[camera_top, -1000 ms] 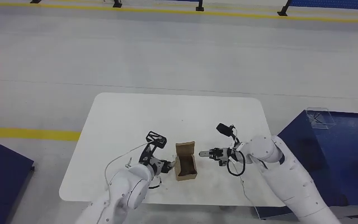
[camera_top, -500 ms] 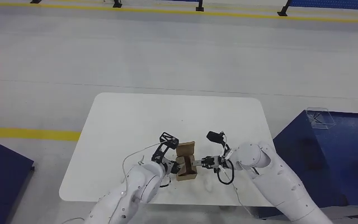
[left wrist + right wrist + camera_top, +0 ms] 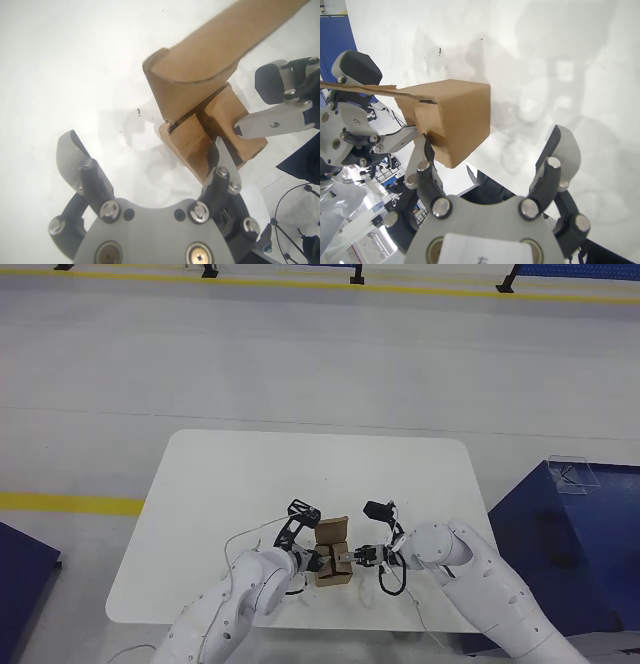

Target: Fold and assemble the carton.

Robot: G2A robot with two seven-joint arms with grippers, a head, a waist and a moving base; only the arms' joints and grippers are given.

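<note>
Flap-tucking seems in hand: on the carton [image 3: 333, 560] near the tabletop [image 3: 230, 474] front edge, the left pincer [image 3: 143, 147] and right pincer [image 3: 490, 142], both wide open and grasping nothing, each press a side flap [image 3: 192, 137] inward with one finger, so the upright lid [image 3: 212, 50] probably needs folding down next.

The small brown cardboard carton [image 3: 333, 554] stands on the white table [image 3: 230, 474] near its front edge. Two side flaps [image 3: 192, 135] are folded in over the opening. The lid flap [image 3: 212, 50] stands raised.

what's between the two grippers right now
The carton, standing on the table, with the left gripper and right gripper at opposite sides; the top view shows it.
</note>
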